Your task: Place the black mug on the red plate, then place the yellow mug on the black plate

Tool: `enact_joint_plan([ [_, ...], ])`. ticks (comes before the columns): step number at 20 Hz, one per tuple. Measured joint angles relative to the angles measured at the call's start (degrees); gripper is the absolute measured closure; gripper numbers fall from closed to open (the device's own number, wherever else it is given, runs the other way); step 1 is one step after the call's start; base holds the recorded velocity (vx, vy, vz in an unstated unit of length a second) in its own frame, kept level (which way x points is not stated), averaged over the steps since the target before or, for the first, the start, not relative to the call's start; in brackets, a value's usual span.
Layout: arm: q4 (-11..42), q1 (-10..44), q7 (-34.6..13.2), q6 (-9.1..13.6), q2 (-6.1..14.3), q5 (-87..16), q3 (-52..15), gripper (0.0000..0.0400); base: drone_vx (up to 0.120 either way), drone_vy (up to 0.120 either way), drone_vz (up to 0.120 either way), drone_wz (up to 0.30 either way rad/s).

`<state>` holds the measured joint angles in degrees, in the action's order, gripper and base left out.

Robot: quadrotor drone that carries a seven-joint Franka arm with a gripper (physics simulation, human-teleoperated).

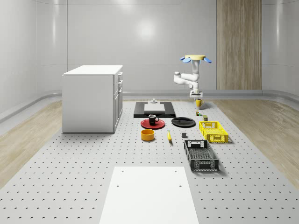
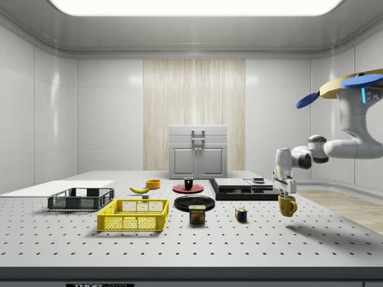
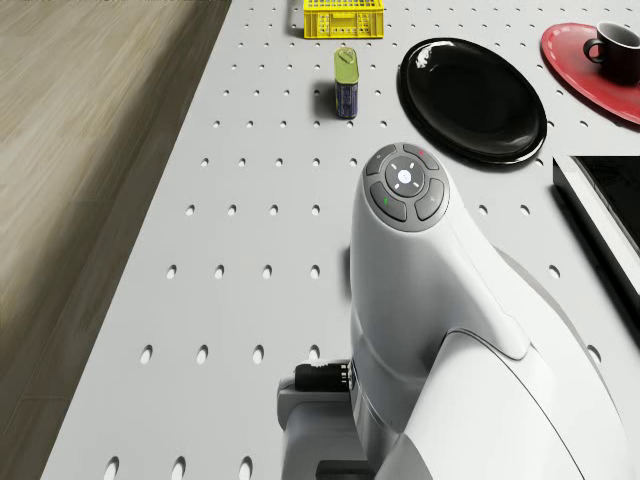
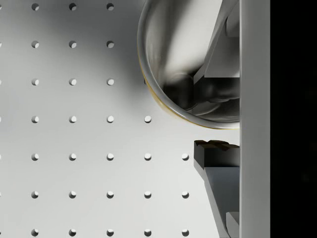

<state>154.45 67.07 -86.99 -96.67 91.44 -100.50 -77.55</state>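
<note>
Side view: claw (image 2: 285, 195) holds yellow mug (image 2: 287, 205) aloft beyond puzzle cube (image 2: 240, 214)

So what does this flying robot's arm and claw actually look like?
The arm is glossy white with rounded segments and darker grey rings at the joints. One joint cap carries a round grey button pad with small red and green marks. The gripper is a pale grey block with two flat grey fingers. The drone has a yellow disc body and blue rotor blades.
</note>
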Motion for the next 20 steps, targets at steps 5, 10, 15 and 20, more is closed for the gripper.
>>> enact_joint_plan([
  [5,0.3,-0.2,0.0,0.4,0.2,1.2,-1.2,0.029,0.12,-0.112,0.12,0.0],
  [10,0.4,-0.3,0.0,0.5,0.3,1.6,-1.7,0.029,0.12,-0.12,0.04,0.0],
  [15,0.4,-0.3,0.0,0.5,0.4,1.8,-1.8,0.029,0.12,-0.12,0.0,0.0],
  [20,0.4,-0.2,0.0,0.4,0.5,1.8,-1.8,0.029,0.12,-0.12,0.0,0.0],
])
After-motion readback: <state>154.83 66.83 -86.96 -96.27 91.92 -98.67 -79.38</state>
